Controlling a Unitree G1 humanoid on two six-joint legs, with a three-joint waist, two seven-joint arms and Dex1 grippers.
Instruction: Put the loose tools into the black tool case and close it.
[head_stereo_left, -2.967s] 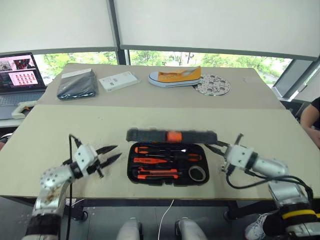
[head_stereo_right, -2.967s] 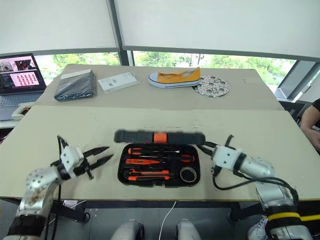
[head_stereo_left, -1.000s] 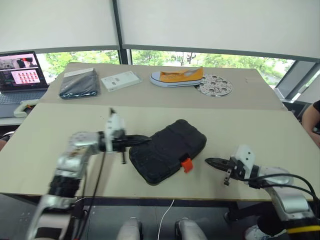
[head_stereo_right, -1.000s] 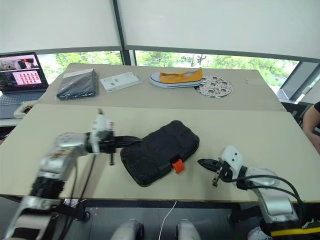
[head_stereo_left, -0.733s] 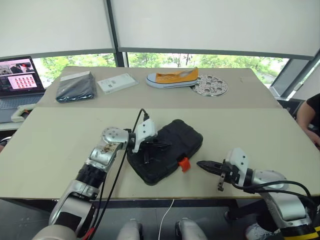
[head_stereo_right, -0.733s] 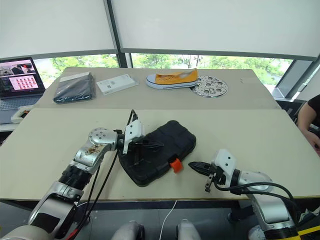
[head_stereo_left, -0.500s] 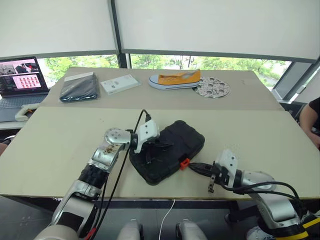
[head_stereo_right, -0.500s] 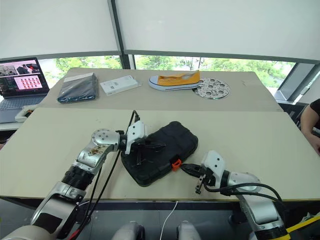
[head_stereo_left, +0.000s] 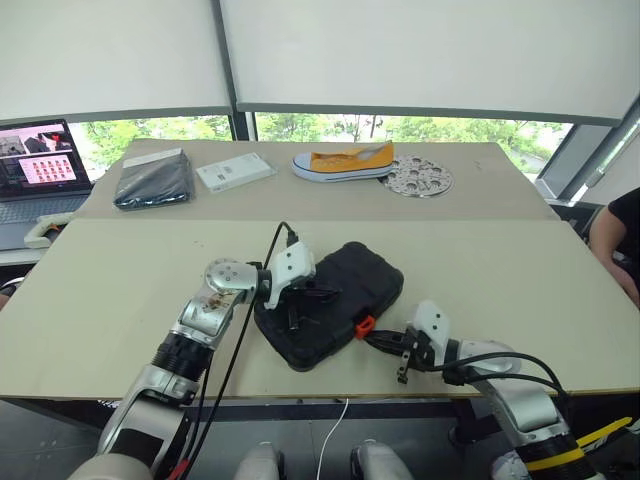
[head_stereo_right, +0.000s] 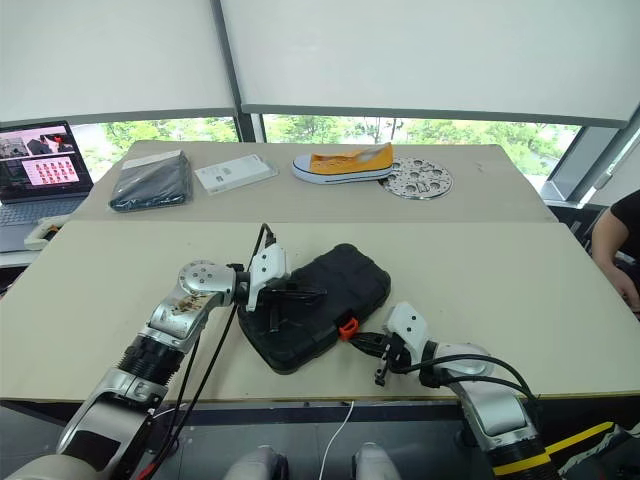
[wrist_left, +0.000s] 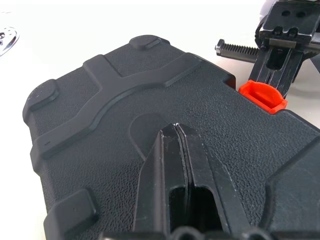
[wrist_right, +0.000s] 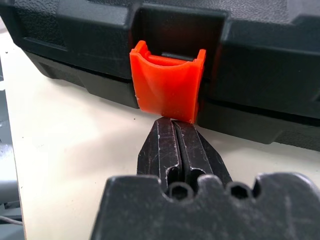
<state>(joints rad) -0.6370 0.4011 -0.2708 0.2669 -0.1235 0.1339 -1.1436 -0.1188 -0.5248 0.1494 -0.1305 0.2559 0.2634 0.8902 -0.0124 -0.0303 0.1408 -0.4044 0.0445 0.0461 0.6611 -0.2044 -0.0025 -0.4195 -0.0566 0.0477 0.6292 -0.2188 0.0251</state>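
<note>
The black tool case (head_stereo_left: 330, 315) lies shut on the near desk (head_stereo_left: 120, 280), around the middle of its near half and turned at an angle, its ribbed lid up and its small orange latch (head_stereo_left: 364, 325) on the near-right edge. The left tool (wrist_left: 176, 131) has its 2 fingers pressed together and rests tip-down on the textured lid, on the left part of the case; it pinches nothing. The right tool (wrist_right: 175, 125) also has its 2 fingers pressed together and holds nothing; it points at the case from the near right, low over the desk, with its tips right at the lower edge of the latch, and whether they touch it cannot be told. In the right wrist view the latch sits in its recess in the case wall, with its lower part against the bottom shell. On the far desk (head_stereo_left: 480, 185), from left to right, lie a flat dark grey pouch (head_stereo_left: 153, 180), a white box (head_stereo_left: 235, 172), a yellow shoe (head_stereo_left: 342, 162) and a round perforated disc (head_stereo_left: 418, 177). An open laptop (head_stereo_left: 35, 180) sits at the far left.
</note>
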